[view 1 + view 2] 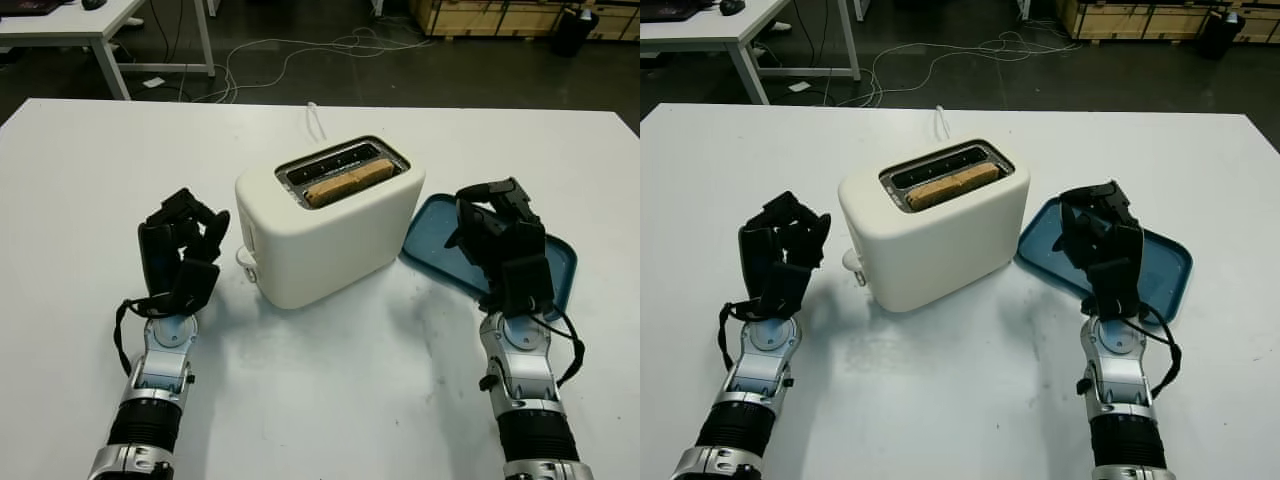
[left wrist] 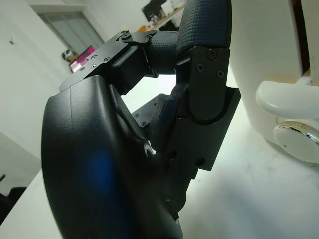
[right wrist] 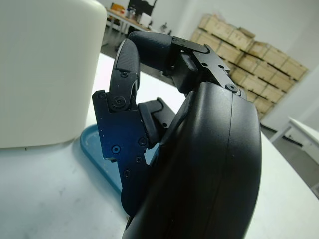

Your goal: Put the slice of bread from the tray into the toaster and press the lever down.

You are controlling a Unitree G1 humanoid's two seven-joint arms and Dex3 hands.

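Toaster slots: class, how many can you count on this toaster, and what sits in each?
2. On the toaster, the near slot holds the bread; the far slot looks empty.

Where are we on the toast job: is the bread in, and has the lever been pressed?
Bread sits in the toaster slot; the blue tray looks empty. Both hands hold nothing: left hand near the lever, right hand over the tray. Lever position unclear; pressing may remain.

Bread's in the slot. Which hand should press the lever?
Left. The left hand sits beside the toaster end carrying the lever; the right hand is over the tray, opposite side.
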